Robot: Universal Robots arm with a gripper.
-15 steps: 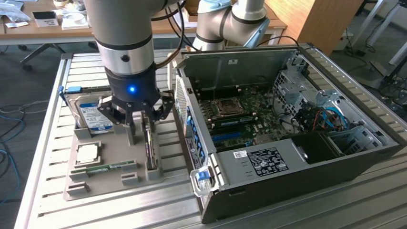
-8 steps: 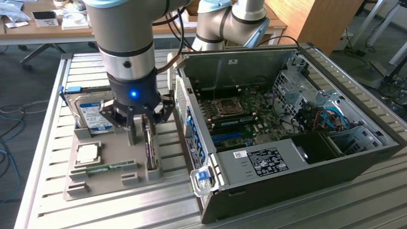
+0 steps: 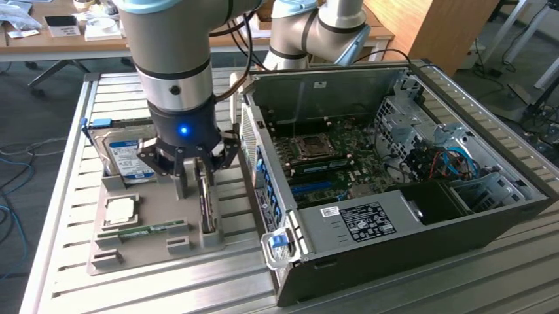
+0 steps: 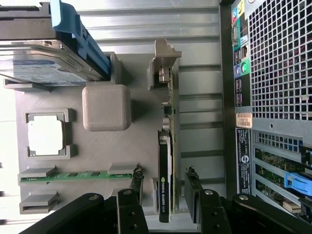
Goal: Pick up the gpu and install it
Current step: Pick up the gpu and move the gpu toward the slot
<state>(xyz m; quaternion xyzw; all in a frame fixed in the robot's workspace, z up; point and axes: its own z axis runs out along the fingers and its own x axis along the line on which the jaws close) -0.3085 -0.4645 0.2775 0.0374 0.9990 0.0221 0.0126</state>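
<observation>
The gpu (image 3: pixel 207 208) stands on edge in a slot of the grey holder plate (image 3: pixel 162 199), just beside the open computer case (image 3: pixel 489 219). In the wrist view the gpu (image 4: pixel 165 161) is a thin green and black card, with its metal bracket at the far end. My gripper (image 3: pixel 198 178) hangs straight above it. My gripper (image 4: pixel 164 187) is open, and its two black fingers (image 4: pixel 137 184) straddle the near end of the card with a small gap on each side. Inside the case the motherboard (image 3: pixel 332 157) lies exposed.
On the holder plate (image 4: pixel 131 146) also sit a hard drive (image 3: pixel 129 158) (image 4: pixel 39 68) with a blue bracket, a processor chip (image 3: pixel 120 210) (image 4: pixel 45 136), a memory stick (image 3: pixel 153 230) (image 4: pixel 73 175) and a grey block (image 4: pixel 106 107). The case's rear panel (image 4: pixel 282 58) stands close to the gpu. Everything rests on a slatted metal table (image 3: pixel 131 291).
</observation>
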